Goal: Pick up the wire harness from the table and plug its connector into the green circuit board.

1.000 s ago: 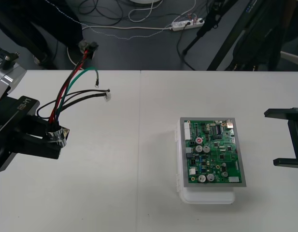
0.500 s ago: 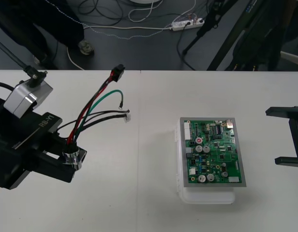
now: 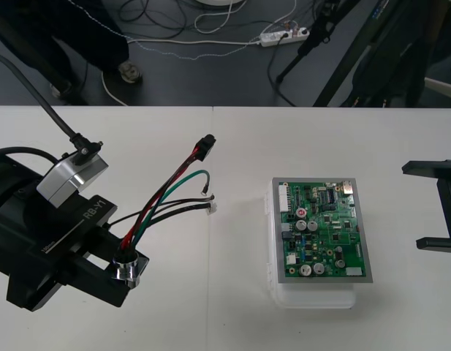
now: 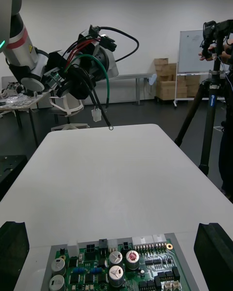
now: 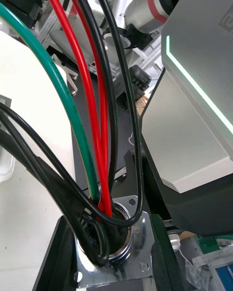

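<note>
My left gripper (image 3: 125,272) is shut on the harness's round metal socket (image 3: 129,267), held above the left part of the table. From the socket, red, black and green wires (image 3: 170,197) fan up and to the right, ending in a small black plug (image 3: 205,147) that hangs in the air left of the board. The left wrist view shows the flanged socket (image 5: 116,245) clamped between my fingers. The green circuit board (image 3: 321,229) sits on its white base (image 3: 313,295) right of centre. My right gripper (image 3: 438,208) waits open at the right edge, its fingers (image 4: 214,245) to the right of the board (image 4: 116,269).
The table's far edge (image 3: 225,107) borders a dark floor with cables and tripod legs. A seam (image 3: 210,219) runs down the middle of the table, between the harness and the board.
My left gripper has carried the harness to the right and toward the table's front edge. The plug has come from beyond the far edge to a spot near the board. The right arm has stayed put.
</note>
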`<move>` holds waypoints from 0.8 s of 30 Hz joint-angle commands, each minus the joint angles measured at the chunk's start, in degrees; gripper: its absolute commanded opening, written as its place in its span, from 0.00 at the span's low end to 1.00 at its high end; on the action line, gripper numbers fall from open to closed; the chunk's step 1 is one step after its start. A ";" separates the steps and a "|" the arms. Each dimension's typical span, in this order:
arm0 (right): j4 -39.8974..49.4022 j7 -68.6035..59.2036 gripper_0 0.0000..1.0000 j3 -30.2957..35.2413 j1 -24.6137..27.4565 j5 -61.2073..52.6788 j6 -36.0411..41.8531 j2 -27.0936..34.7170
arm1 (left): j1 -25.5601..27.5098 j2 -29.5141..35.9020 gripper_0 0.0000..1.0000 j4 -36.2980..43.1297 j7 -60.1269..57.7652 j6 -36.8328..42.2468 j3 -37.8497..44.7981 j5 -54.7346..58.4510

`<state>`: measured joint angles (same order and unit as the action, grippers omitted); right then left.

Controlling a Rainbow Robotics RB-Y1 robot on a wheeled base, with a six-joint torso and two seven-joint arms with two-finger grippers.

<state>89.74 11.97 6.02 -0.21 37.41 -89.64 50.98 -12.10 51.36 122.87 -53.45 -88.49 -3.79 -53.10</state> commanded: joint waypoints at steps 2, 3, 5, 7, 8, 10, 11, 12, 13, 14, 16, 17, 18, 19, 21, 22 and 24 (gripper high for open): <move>2.81 0.33 1.00 0.39 1.53 -1.11 -0.36 0.88 | -2.58 -3.46 0.00 -0.53 4.05 -1.51 -0.69 0.98; 2.90 0.25 1.00 0.39 1.61 -1.11 -0.36 0.88 | -2.58 -3.81 0.00 -0.71 4.14 -1.51 -0.69 0.98; 2.90 0.16 1.00 0.48 1.53 -1.11 -0.36 0.88 | -2.49 -4.16 0.00 -0.62 4.14 -1.51 -0.69 1.07; 2.98 0.16 1.00 0.39 1.53 -1.11 -0.36 0.88 | -2.49 -4.51 0.00 -0.71 4.14 -1.51 -0.78 1.07; 3.16 0.16 1.00 0.39 1.61 -1.11 -0.36 0.88 | -2.41 -5.04 0.00 -0.62 3.97 -1.51 -0.87 1.07; 3.25 0.16 1.00 0.39 1.53 -1.11 -0.36 0.88 | -2.41 -5.92 0.00 -0.79 3.79 -1.51 -0.96 1.07; 3.25 0.16 1.00 0.39 1.53 -1.20 -0.36 0.88 | -2.41 -6.45 0.00 -0.97 3.62 -1.51 -0.96 1.07; 3.25 0.16 1.00 0.39 1.61 -1.20 -0.36 0.88 | -2.41 -6.71 0.00 -1.06 3.44 -1.51 -0.96 1.07; 3.25 0.16 1.00 0.48 1.53 -1.20 -0.36 0.88 | -2.41 -7.15 0.00 -1.32 3.44 -1.51 -0.96 1.07; 3.34 0.16 1.00 0.39 1.53 -1.20 -0.36 0.88 | -2.41 -7.50 0.00 -1.41 3.35 -1.51 -0.96 1.07; 3.34 0.16 1.00 0.39 1.53 -1.28 -0.36 0.88 | -2.41 -8.29 0.00 -1.50 3.18 -1.51 -0.96 1.07; 3.34 0.16 1.00 0.39 1.61 -1.20 -0.36 0.88 | -2.32 -8.73 0.00 -1.50 3.09 -1.51 -1.04 1.07; 3.34 0.16 1.00 0.39 1.53 -1.20 -0.36 0.88 | -2.32 -8.91 0.00 -1.50 3.09 -1.51 -1.13 1.07; 3.34 0.16 1.00 0.39 1.61 -1.28 -0.36 0.88 | -2.23 -9.35 0.00 -1.41 3.00 -1.51 -1.57 1.16; 3.34 0.16 1.00 0.39 1.53 -1.28 -0.36 0.88 | -2.14 -9.61 0.00 -1.50 2.91 -1.51 -3.59 1.60; 3.34 0.16 1.00 0.39 1.61 -1.28 -0.36 0.88 | -2.14 -9.61 0.00 -1.50 2.82 -1.51 -4.21 1.68; 3.34 0.07 1.00 0.39 1.61 -1.37 -0.36 0.88 | -2.05 -9.70 0.00 -1.59 2.82 -1.51 -5.88 1.77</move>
<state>91.40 11.96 6.02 0.56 37.17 -89.64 50.98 -12.55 42.76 121.38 -53.14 -88.50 -6.08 -52.69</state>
